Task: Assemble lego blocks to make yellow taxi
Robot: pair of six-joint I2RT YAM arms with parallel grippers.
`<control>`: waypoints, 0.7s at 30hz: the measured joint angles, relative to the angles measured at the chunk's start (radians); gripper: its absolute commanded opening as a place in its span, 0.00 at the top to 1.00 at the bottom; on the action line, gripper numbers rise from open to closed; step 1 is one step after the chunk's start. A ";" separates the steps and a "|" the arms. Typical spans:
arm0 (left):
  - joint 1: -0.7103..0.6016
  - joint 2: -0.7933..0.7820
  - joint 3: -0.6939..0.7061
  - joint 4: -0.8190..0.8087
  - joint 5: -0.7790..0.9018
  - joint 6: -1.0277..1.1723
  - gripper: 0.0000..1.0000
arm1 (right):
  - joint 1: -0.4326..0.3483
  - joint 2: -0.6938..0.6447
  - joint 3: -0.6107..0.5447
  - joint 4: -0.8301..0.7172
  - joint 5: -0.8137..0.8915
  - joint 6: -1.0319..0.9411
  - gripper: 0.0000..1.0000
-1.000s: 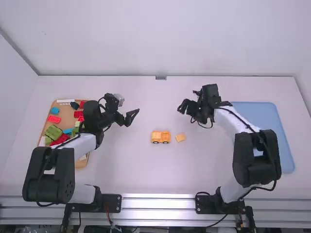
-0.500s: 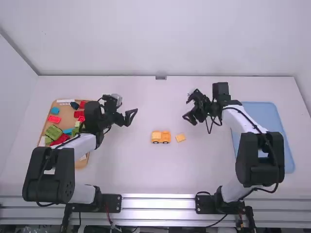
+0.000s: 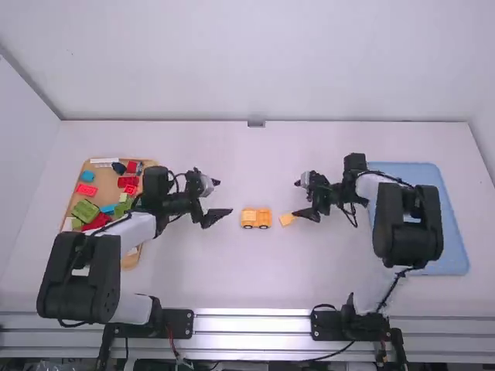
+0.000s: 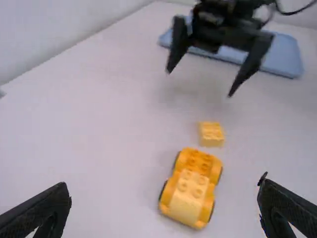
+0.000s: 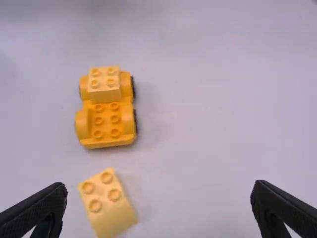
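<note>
Right gripper [image 5: 158, 193] is nearing loose block [image 5: 109, 206]; pickup apparently pending.
Fingers are standing apart, empty. Left gripper [image 4: 164, 193], likewise spread and empty, is shifting nearer the car [image 5: 106, 121]. Against the earlier frame, both are sitting closer to the work. Car is resting on the table [image 3: 232, 270], bearing top block [image 5: 104, 85]; loose block is lying just beside.

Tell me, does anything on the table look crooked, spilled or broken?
The loose yellow four-stud block looks askew: it lies alone, turned at an angle to the yellow toy car near it. It is probably just a part waiting to be added. I see nothing spilled or broken.
</note>
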State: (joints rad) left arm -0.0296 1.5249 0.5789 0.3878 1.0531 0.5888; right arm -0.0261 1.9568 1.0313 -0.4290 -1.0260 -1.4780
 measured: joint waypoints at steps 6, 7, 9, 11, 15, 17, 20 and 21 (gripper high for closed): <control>-0.064 0.171 0.043 0.005 0.055 0.148 0.01 | 0.050 0.057 -0.008 0.001 0.013 -0.078 0.04; -0.071 0.183 0.047 0.006 0.058 0.159 0.01 | 0.053 0.059 -0.008 0.000 0.016 -0.083 0.04; -0.102 0.240 0.072 0.012 0.066 0.201 0.01 | 0.060 0.070 -0.008 -0.014 0.027 -0.105 0.05; -0.120 0.272 0.092 0.010 0.071 0.222 0.01 | 0.063 0.085 -0.008 -0.024 0.035 -0.126 0.08; -0.134 0.308 0.130 0.010 0.074 0.239 0.01 | 0.063 0.142 -0.008 0.041 0.059 -0.135 0.12; -0.135 0.313 0.141 0.010 0.074 0.238 0.01 | 0.057 0.172 -0.008 0.058 0.062 -0.126 0.16; -0.139 0.313 0.143 0.012 0.074 0.239 0.01 | 0.043 0.191 -0.008 0.053 0.055 -0.138 0.23; -0.141 0.312 0.143 0.011 0.073 0.239 0.01 | 0.038 0.193 -0.008 0.051 0.052 -0.145 0.27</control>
State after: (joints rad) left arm -0.1707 1.8374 0.7219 0.3992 1.1263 0.8276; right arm 0.0120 2.1494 1.0237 -0.3775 -0.9737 -1.6226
